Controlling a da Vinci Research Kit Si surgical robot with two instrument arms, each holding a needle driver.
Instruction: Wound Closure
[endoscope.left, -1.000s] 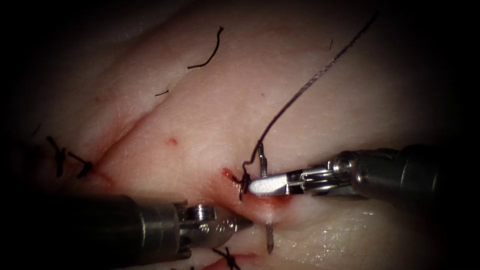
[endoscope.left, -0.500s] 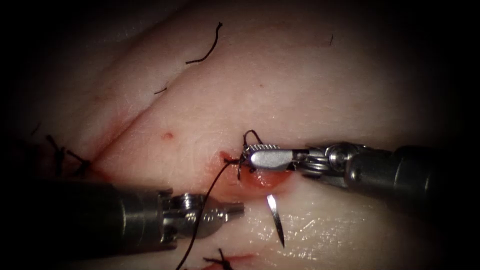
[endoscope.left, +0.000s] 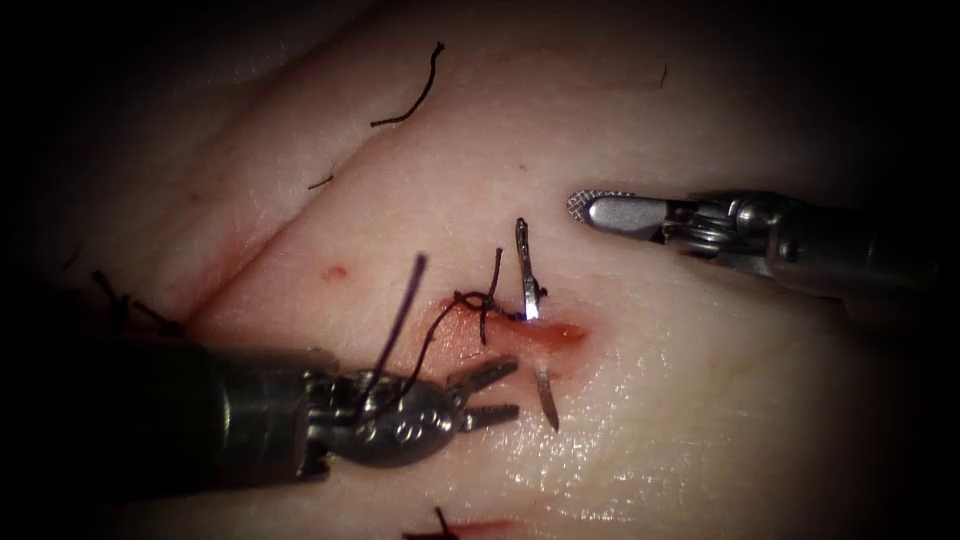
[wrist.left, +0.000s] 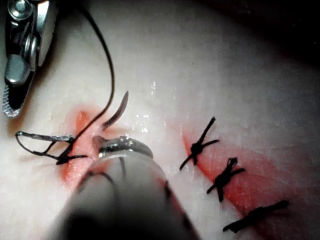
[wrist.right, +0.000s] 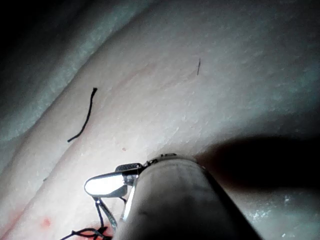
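Observation:
The curved needle (endoscope.left: 527, 290) sits in the tissue (endoscope.left: 650, 400) across the red, wet cut (endoscope.left: 550, 333). Its tail stands up on the far side and its tip (endoscope.left: 547, 402) pokes out on the near side. No tool holds it. My left tool (endoscope.left: 508, 389) lies just left of the tip, jaws open and holding nothing. Dark thread (endoscope.left: 440, 325) runs from a tangle by the needle's tail and drapes over the left tool's wrist. My right tool (endoscope.left: 586, 207) hovers up and to the right of the needle, jaws open and holding nothing. The needle tip (wrist.left: 118, 107) also shows in the left wrist view.
Tied stitches (wrist.left: 200, 146) (wrist.left: 226, 176) (wrist.left: 256, 216) close the cut beside the left tool. A tied stitch (endoscope.left: 130, 312) sits at far left, another (endoscope.left: 442, 522) at the near edge. A cut thread end (endoscope.left: 415, 90) lies on the far tissue.
The right tool let go of the needle and drew back up and right. The left tool opened its jaws and moved right towards the needle tip. The thread fell across the left tool.

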